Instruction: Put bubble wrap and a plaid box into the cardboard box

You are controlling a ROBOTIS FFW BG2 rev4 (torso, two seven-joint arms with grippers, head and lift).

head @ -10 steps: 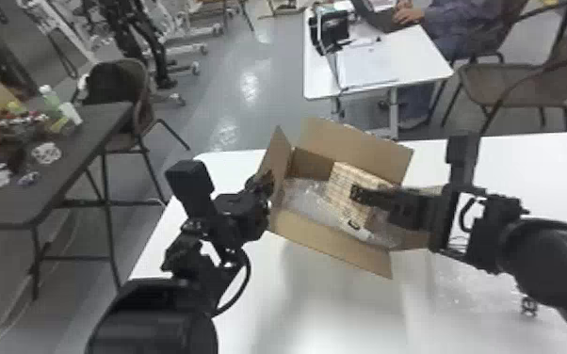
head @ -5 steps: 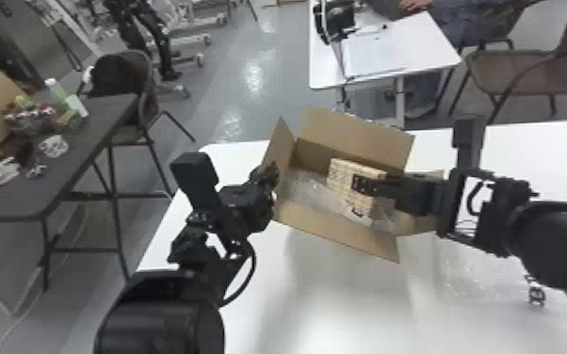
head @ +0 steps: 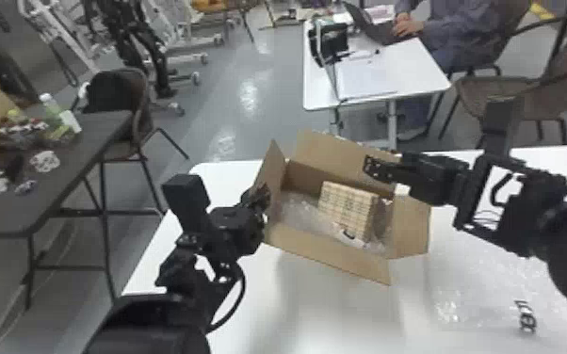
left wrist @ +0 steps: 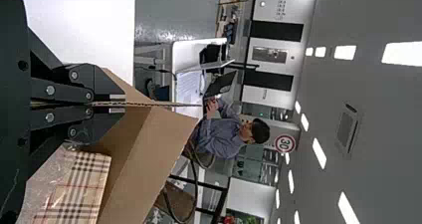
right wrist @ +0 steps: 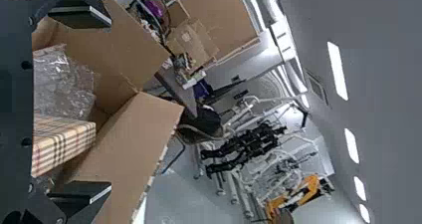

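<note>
Head view: A brown cardboard box (head: 329, 256) is standing with its flaps spread on a white tabletop (head: 259, 310), near the far edge. A beige plaid box (head: 346, 207) is sitting inside it, and clear bubble wrap (head: 296, 207) is lying around the plaid box along the cardboard floor and walls. The left gripper (head: 263, 194) is holding on at the raised left flap (head: 273, 174), while the right gripper (head: 373, 168) is hanging over the far right part of the cardboard box, apart from the plaid box. Another clear plastic sheet (head: 480, 301) bearing dark print is resting on the tabletop, to the right of the cardboard box. Beyond the left edge of the tabletop, a dark gray table (head: 85, 155) is carrying assorted small items, and a white table (head: 409, 70) is standing beyond the far edge.

Left wrist view: The left gripper (left wrist: 117, 104) is pinching the thin cardboard flap between its closed-in fingers. The plaid box is showing its dark-striped surface inside the carton, with the shiny bubble wrap lying just beside it.

Right wrist view: The right gripper (right wrist: 102, 104) is holding its fingers wide apart, gripping nothing. The plaid box and the crinkled bubble wrap are lying side by side within the cardboard walls.
</note>
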